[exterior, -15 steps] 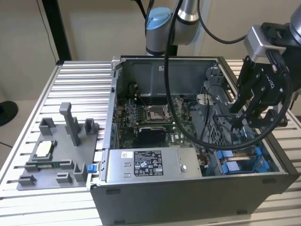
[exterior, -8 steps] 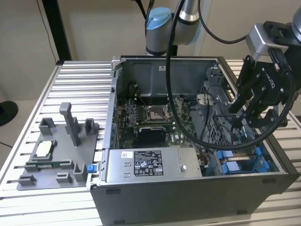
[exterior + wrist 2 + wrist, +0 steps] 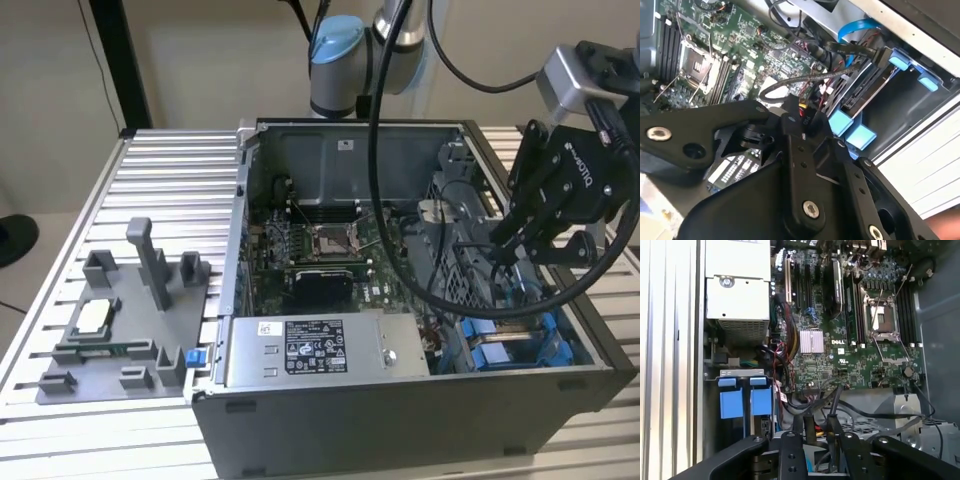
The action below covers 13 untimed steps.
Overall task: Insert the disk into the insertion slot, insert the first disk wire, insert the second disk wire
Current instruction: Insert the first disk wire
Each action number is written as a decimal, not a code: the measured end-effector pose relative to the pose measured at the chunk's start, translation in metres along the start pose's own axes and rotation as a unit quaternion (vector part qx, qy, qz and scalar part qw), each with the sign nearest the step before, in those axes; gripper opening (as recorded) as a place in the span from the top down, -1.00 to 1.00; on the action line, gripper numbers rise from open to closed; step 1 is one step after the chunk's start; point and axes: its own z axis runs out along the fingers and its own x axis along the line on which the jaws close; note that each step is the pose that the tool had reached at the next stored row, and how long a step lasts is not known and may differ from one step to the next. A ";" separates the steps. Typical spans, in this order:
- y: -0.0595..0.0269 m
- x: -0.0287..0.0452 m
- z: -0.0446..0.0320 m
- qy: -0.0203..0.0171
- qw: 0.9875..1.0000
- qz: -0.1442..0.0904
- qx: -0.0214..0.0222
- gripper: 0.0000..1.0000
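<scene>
A robotics lab or test workshop is suggested: an opened computer case [image 3: 400, 420] is set on a table [image 3: 170, 170] of slotted aluminium profiles, a grey fixture tray [image 3: 140, 325] is laid beside it, and a robot arm [image 3: 338, 50] is mounted behind.

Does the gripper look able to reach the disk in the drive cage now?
Probably: the gripper, holding a plug, hangs close by the disk; only loose cables cross between.

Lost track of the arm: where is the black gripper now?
In the exterior view, the black gripper hangs at the view's right, over the open grey computer case, just above the blue plastic drive carriers.
</scene>
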 end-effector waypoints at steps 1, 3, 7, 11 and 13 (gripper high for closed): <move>-0.0004 0.0000 0.0001 0.000 1.000 0.000 -0.001 -1.00; -0.0011 0.0000 0.0001 -0.001 1.000 0.001 -0.004 -1.00; -0.0019 0.0000 0.0000 -0.001 1.000 0.001 -0.007 -1.00; -0.0048 0.0001 -0.0007 -0.001 1.000 0.003 -0.013 -1.00; -0.0062 0.0005 -0.0011 -0.001 1.000 0.004 -0.018 -1.00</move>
